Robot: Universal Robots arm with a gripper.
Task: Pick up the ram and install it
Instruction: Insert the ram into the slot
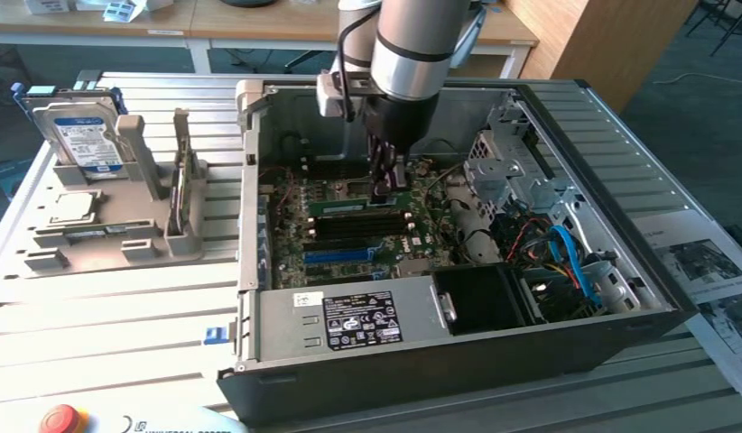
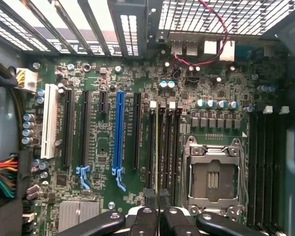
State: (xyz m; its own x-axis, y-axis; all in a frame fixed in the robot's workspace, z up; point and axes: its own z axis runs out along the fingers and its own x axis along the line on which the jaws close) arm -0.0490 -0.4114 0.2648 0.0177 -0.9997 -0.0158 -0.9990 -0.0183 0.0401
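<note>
We see ram (image 2: 157,147): thin green stick, edge-on among dark slots (image 2: 170,147) | gripper (image 2: 158,195) jaws pinching it

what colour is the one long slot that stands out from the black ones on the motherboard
Blue. The long slot shows best in the wrist view.

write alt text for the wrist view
The pincer, shut on the ram seen edge-on, holds it along the black memory slots of a green motherboard, between the long blue slot and the open processor socket.
</note>
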